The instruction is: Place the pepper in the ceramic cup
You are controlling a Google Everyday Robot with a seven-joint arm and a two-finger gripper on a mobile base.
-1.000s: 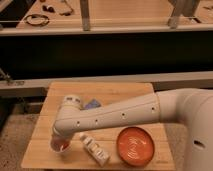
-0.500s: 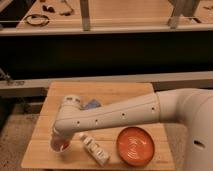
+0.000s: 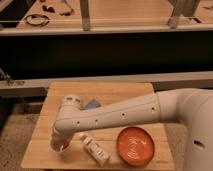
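**Nothing has moved: arm parked over the cup at the table's front-left corner**

Nothing has shifted since a moment ago; arm, cup, bottle and plate all sit where they were. The gripper (image 3: pixel 59 141) hangs straight down at the mouth of the ceramic cup (image 3: pixel 59 149), fingers spread and gripping nothing that I can see. The pepper (image 3: pixel 64 145) shows as a red-orange spot at the cup's mouth, right under the fingers; whether it lies fully inside I cannot tell.

The cup stands close to the front and left edges of the wooden table (image 3: pixel 125 95). Just to its right lies a white bottle (image 3: pixel 95 150), slanted, its lower end near the front edge. Further right the orange plate (image 3: pixel 136 146) sits near the front edge, apart from the bottle. A small blue object (image 3: pixel 91 104) lies behind the forearm. Bare wood runs along the back and down the left side.
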